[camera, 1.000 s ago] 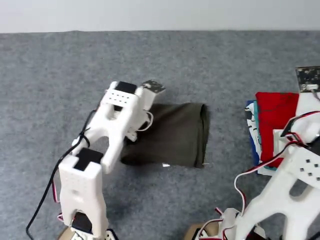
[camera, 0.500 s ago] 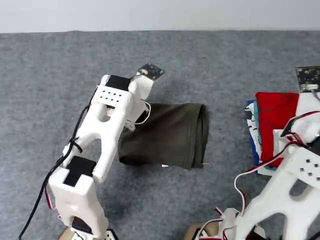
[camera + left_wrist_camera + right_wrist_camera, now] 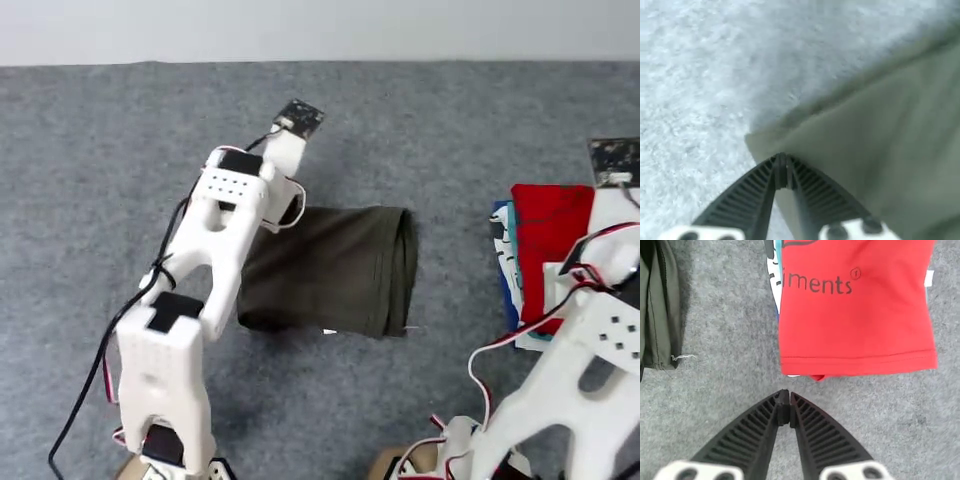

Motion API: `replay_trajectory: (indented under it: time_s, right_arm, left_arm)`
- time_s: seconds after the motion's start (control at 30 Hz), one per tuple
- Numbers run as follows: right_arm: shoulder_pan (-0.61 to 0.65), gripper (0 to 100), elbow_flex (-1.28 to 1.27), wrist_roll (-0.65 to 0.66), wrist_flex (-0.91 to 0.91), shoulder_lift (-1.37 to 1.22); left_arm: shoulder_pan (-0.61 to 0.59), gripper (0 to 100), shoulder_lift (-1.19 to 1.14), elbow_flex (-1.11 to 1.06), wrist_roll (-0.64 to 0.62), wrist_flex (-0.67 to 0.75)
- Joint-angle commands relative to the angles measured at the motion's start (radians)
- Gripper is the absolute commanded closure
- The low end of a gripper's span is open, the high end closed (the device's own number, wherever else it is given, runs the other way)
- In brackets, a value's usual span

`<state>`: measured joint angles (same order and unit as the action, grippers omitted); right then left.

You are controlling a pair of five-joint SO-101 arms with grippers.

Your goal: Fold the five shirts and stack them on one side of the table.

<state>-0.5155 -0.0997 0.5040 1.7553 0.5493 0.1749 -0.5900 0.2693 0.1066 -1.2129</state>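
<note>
A folded olive shirt (image 3: 340, 270) lies flat at the table's middle. My left gripper (image 3: 783, 165) is shut, its tips over the shirt's far left corner (image 3: 865, 135); no cloth is pinched. At the right side sits a stack of folded shirts with a red shirt (image 3: 548, 235) on top and white and blue shirts (image 3: 503, 250) under it. My right gripper (image 3: 785, 410) is shut and holds nothing, hovering over bare table just in front of the red shirt (image 3: 855, 315). The olive shirt's folded edge (image 3: 660, 305) shows beside it.
Grey felt table (image 3: 100, 150) with open room on the left and far side. A pale wall runs along the back edge. The right arm's white body (image 3: 590, 370) and its cables stand at the front right, partly over the stack.
The left arm has swung toward the far side, its wrist now over the olive shirt's far left corner. The shirt and the right arm have stayed put.
</note>
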Motion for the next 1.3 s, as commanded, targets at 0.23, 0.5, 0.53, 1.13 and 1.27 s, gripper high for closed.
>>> replay_trajectory:
  time_s: [0.23, 0.5, 0.53, 1.13, 1.27]
  right_arm:
    - [-0.007, 98.7, 0.008, 0.006, 0.038, 0.031]
    - [-0.007, 98.7, 0.008, 0.006, 0.038, 0.033]
    - [-0.007, 98.7, 0.008, 0.006, 0.038, 0.033]
    - [0.556, 98.7, -0.112, -0.330, 0.038, 0.021]
    - [0.768, 98.8, -0.203, -0.410, -0.008, 0.019]
  left_arm:
    - [-0.072, 100, -0.361, 0.596, -0.020, -0.285]
    - [-0.069, 100, -0.554, 1.055, -0.023, -0.500]
    - [-0.064, 100, -0.557, 1.118, -0.023, -0.540]
    - [-0.253, 100, 0.160, 0.529, -0.021, -0.543]
    - [-0.353, 100, 0.388, 0.271, -0.020, -0.542]
